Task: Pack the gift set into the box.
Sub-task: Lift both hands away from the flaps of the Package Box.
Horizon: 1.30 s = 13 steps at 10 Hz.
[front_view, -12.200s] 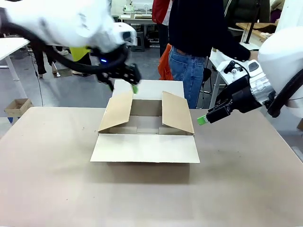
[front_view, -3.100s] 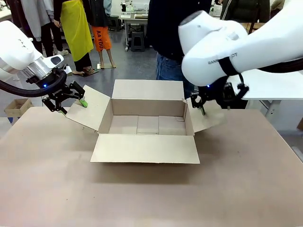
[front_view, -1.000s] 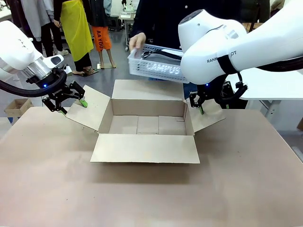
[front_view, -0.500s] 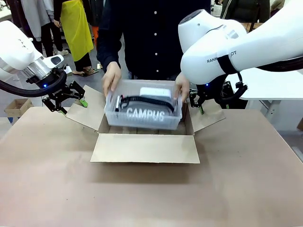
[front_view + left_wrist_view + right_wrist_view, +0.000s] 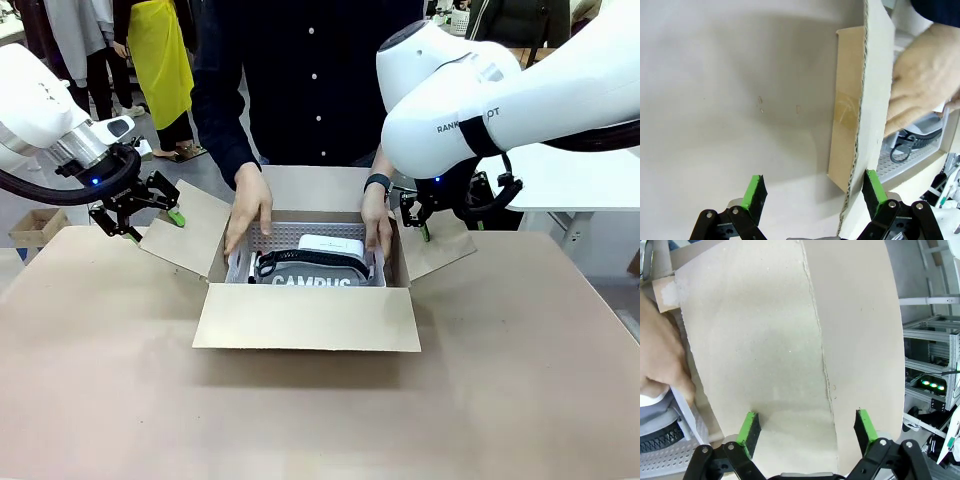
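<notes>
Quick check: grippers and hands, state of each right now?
Left gripper: open, at a box flap.
Right gripper: open, over the opposite flap.
One hand, other hand: holding the basket.

gift set (image 5: 305, 262) in box (image 5: 305, 320), box between left gripper (image 5: 813, 189) and right gripper (image 5: 806, 429)

White left arm (image 5: 40, 100) reaching in low from left, black green-padded left gripper (image 5: 814, 186) jaws spread wide, white right arm (image 5: 480, 90) arched over, black green-padded right gripper (image 5: 805, 427) fingers parted.
</notes>
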Tool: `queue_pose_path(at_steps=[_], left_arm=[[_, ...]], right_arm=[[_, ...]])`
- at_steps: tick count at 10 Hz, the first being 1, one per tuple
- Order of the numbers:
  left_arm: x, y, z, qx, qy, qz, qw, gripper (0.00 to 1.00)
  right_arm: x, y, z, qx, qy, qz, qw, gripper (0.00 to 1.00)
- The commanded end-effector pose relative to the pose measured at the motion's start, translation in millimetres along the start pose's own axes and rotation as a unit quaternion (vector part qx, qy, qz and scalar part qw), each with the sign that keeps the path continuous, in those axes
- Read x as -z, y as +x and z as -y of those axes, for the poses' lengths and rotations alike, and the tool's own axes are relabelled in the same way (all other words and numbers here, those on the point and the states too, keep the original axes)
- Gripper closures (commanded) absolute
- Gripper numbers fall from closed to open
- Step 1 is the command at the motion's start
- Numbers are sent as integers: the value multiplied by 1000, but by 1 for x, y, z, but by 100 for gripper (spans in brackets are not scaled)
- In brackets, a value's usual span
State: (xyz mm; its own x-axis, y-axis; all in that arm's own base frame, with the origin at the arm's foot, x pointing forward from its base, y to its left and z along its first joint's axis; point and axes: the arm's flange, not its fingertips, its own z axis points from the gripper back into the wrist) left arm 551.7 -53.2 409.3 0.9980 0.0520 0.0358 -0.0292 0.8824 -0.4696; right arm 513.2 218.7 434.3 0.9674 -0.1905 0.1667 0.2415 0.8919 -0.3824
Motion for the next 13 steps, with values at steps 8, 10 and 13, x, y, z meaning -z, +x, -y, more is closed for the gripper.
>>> queue_pose_path(at_steps=[8,10,13], left_arm=[[-91,-47,2,-5,-83,29,996,0],[-142,-81,-24,-19,-131,32,991,0],[-168,-103,-136,-21,-384,17,923,0]], right_arm=[[-47,-5,81,-27,119,-1,992,0],[-52,-9,151,-44,220,-25,974,0],[41,-12,274,-76,532,-66,841,0]])
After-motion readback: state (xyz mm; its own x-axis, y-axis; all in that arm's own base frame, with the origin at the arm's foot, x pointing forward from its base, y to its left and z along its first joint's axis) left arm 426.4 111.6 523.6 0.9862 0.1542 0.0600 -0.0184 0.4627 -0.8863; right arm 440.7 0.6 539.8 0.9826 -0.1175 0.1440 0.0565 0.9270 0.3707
